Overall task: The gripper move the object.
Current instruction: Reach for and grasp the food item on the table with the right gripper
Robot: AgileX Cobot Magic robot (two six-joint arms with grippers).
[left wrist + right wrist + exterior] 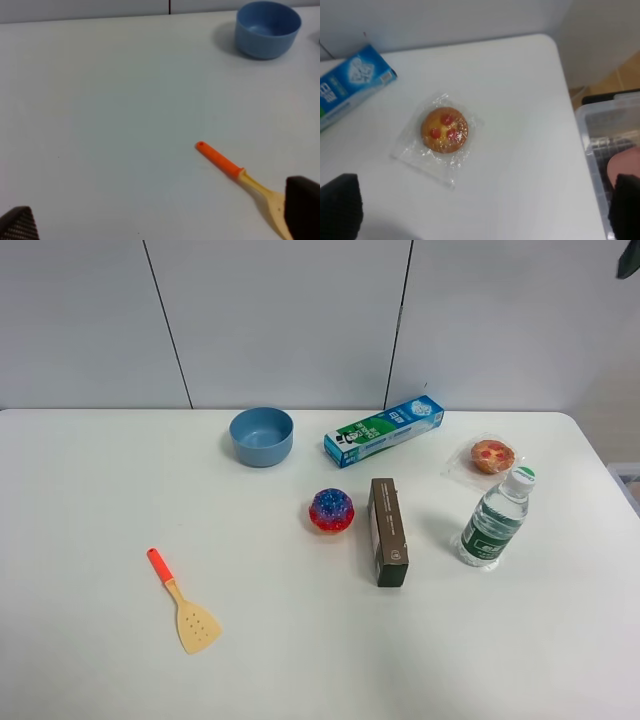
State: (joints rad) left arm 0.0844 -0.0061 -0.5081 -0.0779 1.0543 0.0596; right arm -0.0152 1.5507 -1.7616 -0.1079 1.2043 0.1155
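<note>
On smooth white table [100, 460], lying flat just behind green-labelled clear bottle [495, 520]: round golden pastry [444, 130], red-spotted, sealed in crinkly film. Hanging well above pastry, not touching: right gripper [482, 215], black fingers [340, 210] standing wide apart.

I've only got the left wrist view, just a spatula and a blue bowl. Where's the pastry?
Observer: The pastry lies near the table's back right corner, behind the bottle.
Operator: Is the right gripper on it?
Observer: No. The right gripper is open and empty; its wrist view shows the pastry untouched ahead of the fingers.
Operator: Anything crowding it?
Observer: A blue box lies beside it, clear of the wrapper.
</note>
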